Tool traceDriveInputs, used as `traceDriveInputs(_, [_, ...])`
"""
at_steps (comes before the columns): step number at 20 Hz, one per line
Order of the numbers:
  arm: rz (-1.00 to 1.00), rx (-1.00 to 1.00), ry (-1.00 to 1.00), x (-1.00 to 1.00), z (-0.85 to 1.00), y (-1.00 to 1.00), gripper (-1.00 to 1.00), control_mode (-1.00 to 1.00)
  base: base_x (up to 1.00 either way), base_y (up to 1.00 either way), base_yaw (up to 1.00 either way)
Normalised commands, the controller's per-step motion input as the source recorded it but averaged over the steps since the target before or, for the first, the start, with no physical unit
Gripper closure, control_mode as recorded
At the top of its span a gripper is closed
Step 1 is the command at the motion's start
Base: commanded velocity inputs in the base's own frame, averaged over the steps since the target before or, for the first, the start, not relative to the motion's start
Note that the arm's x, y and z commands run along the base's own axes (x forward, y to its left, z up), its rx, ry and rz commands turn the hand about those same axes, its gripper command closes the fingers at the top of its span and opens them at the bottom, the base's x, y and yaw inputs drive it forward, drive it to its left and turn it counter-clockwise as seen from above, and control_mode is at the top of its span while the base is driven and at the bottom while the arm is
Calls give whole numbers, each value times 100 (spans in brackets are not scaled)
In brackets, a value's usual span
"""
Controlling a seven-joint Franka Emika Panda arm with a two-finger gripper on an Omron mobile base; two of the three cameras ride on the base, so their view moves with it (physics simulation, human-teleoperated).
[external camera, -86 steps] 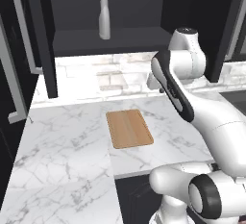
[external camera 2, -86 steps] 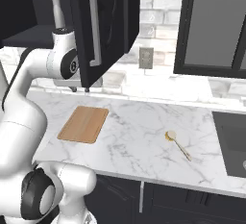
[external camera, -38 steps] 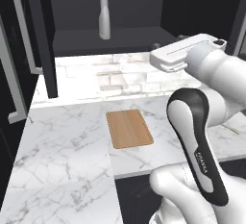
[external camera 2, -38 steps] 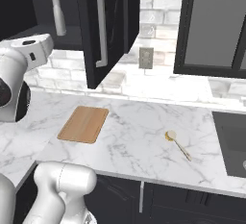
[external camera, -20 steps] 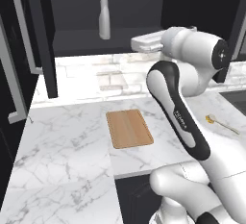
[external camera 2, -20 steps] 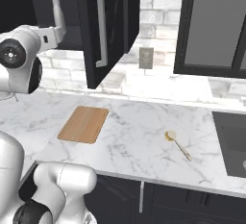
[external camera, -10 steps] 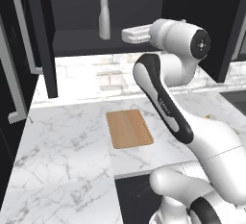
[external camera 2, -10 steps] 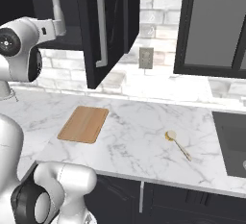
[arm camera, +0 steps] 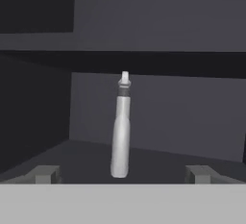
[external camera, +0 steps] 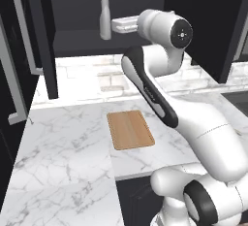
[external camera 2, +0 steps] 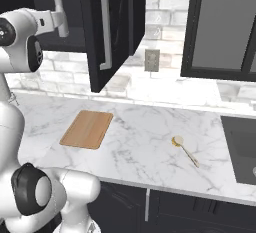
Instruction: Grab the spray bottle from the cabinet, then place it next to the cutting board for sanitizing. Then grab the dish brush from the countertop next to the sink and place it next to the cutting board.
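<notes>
No readable text, labels, brands, numbers or signs can be made out on anything pictured.

A pale brick backsplash [external camera 2: 165, 84] runs behind the counter; a light wall outlet plate [external camera 2: 151, 60] sits on it, upright, just right of the open dark door; further right hangs a wall unit with 1 grey glass-front door [external camera 2: 225, 24] in a dark frame; dark base cupboards [external camera 2: 200, 212] stand below the slab's front edge, with 1 pale vertical handle [external camera 2: 146, 204] near their top.
</notes>
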Motion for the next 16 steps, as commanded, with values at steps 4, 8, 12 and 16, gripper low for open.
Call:
traceDriveInputs(4, [0, 0, 0, 26, 19, 0, -100, -100, 0, 0, 0])
traceDriveInputs(8, [0, 0, 4, 26, 15, 0, -100, -100, 0, 0, 0])
traceDriveInputs(12, [0, 0, 8, 33, 0, 0, -100, -100, 0, 0, 0])
traceDriveInputs(16, [0, 0, 1, 38, 0, 1, -100, -100, 0, 0, 0])
